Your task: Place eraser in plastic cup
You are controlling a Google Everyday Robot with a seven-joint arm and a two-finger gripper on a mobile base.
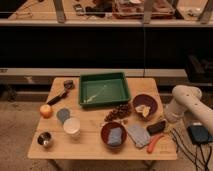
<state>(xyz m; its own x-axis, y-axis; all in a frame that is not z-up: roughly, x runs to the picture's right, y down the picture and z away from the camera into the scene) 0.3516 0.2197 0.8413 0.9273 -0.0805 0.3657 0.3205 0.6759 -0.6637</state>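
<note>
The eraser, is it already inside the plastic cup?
No. The eraser lies on the table near its right edge, at the pincer, far from the plastic cup on the left side.

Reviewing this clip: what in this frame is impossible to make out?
- Gripper: in the camera view, at the table's right edge by the eraser; the white arm covers it, so any contact with the eraser is unreadable.
- Plastic cup: its contents are too small to tell.
- Green tray: pale streaks inside, too blurred to identify.
</note>
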